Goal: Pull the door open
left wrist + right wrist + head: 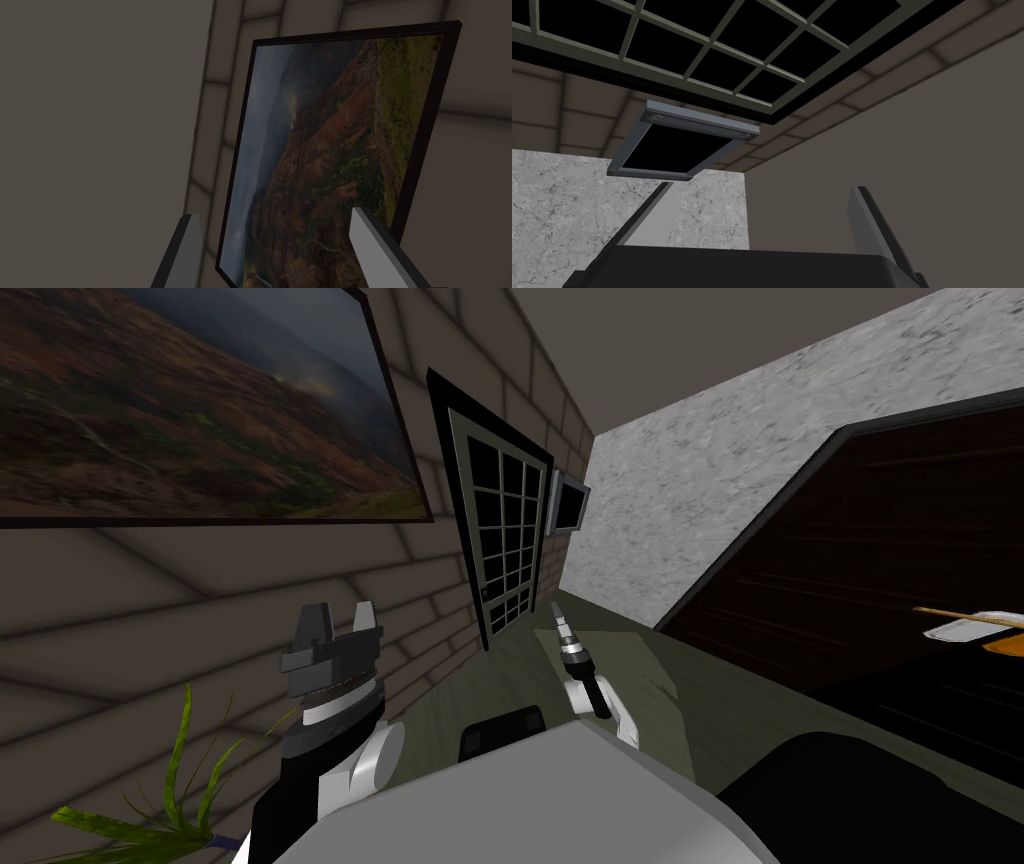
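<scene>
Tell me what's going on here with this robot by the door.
A two-armed robot faces a door with a grid of black panes, set in a brick wall. Its right gripper is stretched out toward the door with its fingers open, holding nothing and short of touching it. The door looks shut in its frame, so the pull has not begun. The left gripper is raised near the wall, open and idle.

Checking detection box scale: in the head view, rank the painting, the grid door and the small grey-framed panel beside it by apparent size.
1. painting: largest, though also nearest the camera, which inflates it.
2. door.
3. grey-framed panel: clearly smallest.
</scene>
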### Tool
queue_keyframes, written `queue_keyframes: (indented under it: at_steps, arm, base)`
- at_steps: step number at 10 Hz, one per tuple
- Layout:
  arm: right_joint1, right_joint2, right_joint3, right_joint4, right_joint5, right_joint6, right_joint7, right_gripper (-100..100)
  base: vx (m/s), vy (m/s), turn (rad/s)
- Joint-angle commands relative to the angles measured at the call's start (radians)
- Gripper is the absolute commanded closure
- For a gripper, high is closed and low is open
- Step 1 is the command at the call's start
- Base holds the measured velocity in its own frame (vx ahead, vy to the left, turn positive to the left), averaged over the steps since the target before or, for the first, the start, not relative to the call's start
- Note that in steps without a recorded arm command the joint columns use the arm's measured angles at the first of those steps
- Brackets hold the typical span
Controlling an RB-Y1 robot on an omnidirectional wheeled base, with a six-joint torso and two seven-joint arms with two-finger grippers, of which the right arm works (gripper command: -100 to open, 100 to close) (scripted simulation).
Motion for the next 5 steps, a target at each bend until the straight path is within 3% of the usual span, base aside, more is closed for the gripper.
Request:
queue_keyframes:
  at_steps: [1,5]
  arm:
    - [-0.01,-0.002,-0.003,0.034,0.018,-0.012,0.031,-100]
    - [-0.026,-0.009,-0.013,0.107,0.062,-0.04,0.1,-100]
  base:
    - [0.074,0.002,0.055]
    - [0.064,-0.003,0.062]
